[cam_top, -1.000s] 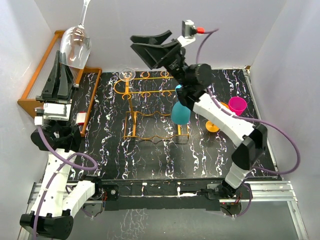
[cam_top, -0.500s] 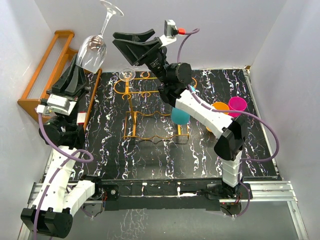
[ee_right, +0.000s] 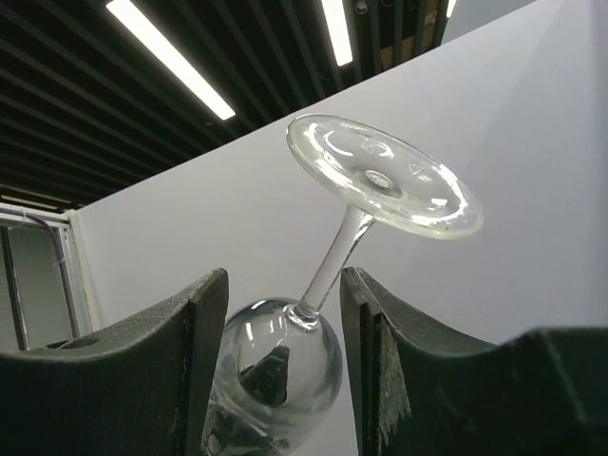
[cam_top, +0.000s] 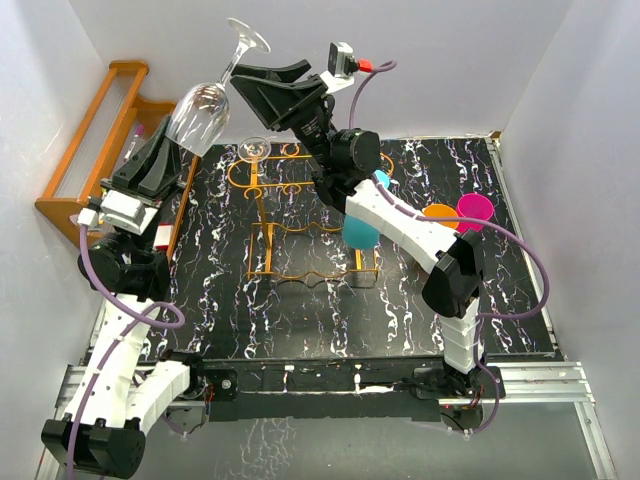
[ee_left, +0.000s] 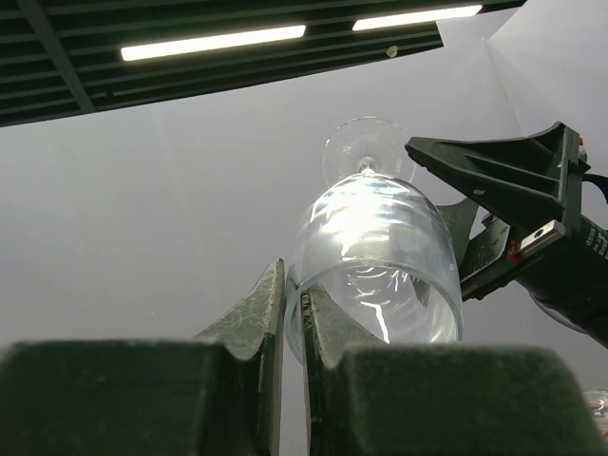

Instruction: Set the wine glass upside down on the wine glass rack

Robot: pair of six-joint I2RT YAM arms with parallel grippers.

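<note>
The clear wine glass (cam_top: pixel 203 112) is held high in the air, tilted, foot up and to the right. My left gripper (cam_top: pixel 176 140) is shut on the rim of its bowl; in the left wrist view (ee_left: pixel 293 283) one finger is inside the bowl (ee_left: pixel 380 256) and one outside. My right gripper (cam_top: pixel 243 84) is open, its fingertips just short of the stem. In the right wrist view (ee_right: pixel 283 281) the stem (ee_right: pixel 332 255) shows beyond the fingers. The orange-gold wire rack (cam_top: pixel 292 182) stands on the table below.
A second clear glass (cam_top: pixel 256 148) hangs upside down at the rack's far left corner. A teal cup (cam_top: pixel 360 228) stands against the rack's right side, with an orange cup (cam_top: pixel 440 213) and a pink cup (cam_top: pixel 475 208) further right. A brown wooden rack (cam_top: pixel 85 150) lines the left edge.
My left arm swung the glass rightward and tilted it towards the right gripper. The right gripper moved left, and its open fingers now are just short of the stem.
</note>
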